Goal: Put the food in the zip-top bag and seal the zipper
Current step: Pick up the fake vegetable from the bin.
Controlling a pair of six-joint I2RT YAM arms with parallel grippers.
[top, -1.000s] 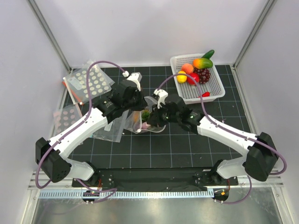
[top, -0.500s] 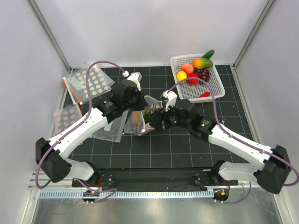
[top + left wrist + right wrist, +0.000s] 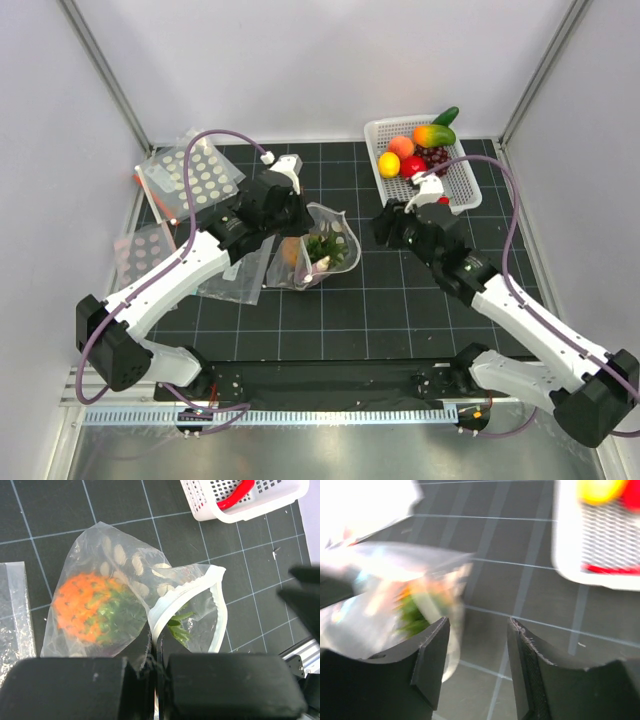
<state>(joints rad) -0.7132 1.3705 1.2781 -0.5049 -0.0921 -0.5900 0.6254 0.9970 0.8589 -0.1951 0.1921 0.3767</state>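
Left pincer [image 3: 290, 218] first, seen from above: you have it clamped on the mouth edge of the zip-top bag [image 3: 335, 232], which sits mid-table on the black grid mat [image 3: 300, 320] with its mouth gaping. The pineapple [image 3: 289, 255] is inside, orange body on the left and green crown toward the opening. Your right pincer [image 3: 384, 225] hangs just right of the bag, apart from it, between the bag and the white basket [image 3: 400, 122]. The round red fruit [image 3: 413, 166] lies in that basket beside the lemon [image 3: 389, 164], peach [image 3: 401, 146], mango [image 3: 433, 134] and dark grapes [image 3: 437, 156].

Over to your left wrist: the left pincer [image 3: 155, 652] has its jaws pressed together on the bag's rim. The zipper [image 3: 220, 615] curls out from them in an open white loop. The pineapple [image 3: 82, 607] shows through the dotted film of the zip-top bag [image 3: 130, 565]. The red chili pepper [image 3: 237, 492] lies in the basket [image 3: 250, 510] up top. A plain clear bag [image 3: 15, 610] lies at the left edge.

Now your right wrist, and it's blurry. The right pincer [image 3: 477, 630] stands partly open, its fingers [image 3: 432, 655] apart with only mat between them. The zip-top bag [image 3: 420, 600] is an orange-green smear at left. The basket [image 3: 560, 555] is at upper right, with the chili [image 3: 615, 569] a red streak.
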